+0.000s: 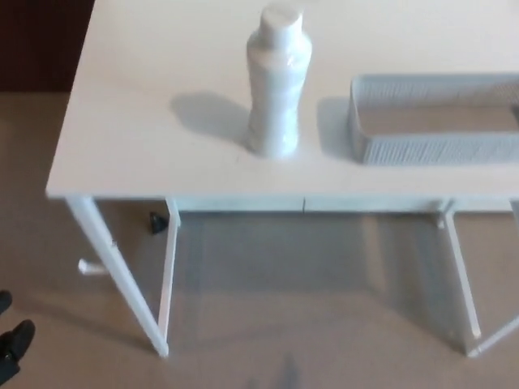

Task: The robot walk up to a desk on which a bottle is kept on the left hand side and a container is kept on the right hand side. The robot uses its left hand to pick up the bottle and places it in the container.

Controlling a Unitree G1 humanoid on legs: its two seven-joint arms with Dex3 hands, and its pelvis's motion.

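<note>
While seen from above and slightly blurred: broad tan floor (pixel 308 308) across the near half, darker brown strip at far left beyond the desk's corner. Over it, large white rectangular desk (pixel 146 130) with a flat smooth top, running off the far and right edges; near edge straight across the middle, left corner in full sight. Beneath, thin white metal legs (pixel 122 284) slanting down to the floor at near left, a matching pair at near right, soft grey shadow between them. On the desk top, right side, pale grey rectangular mesh container (pixel 430 146) with low perforated walls, cut off by the right edge, interior open to view and bare where visible. Just left of the container, apart from it, tall white plastic bottle (pixel 278 81) with a rounded cap and a ribbed waist, upright on the desk, shadow thrown to its left. Bottle on the desk top itself, outside the container, closer to the near edge than to the far one. At near left corner, dark fingers (pixel 12 340) of my left gripper, only partly in view. Under the desk, near the left legs, small dark object (pixel 158 221), too blurred to identify; further left, small white fitting (pixel 89 267) on the floor, likewise unclear. Left hand open and holding nothing; right hand not visible anywhere, so no telling whether released, clenched or grasping.
</note>
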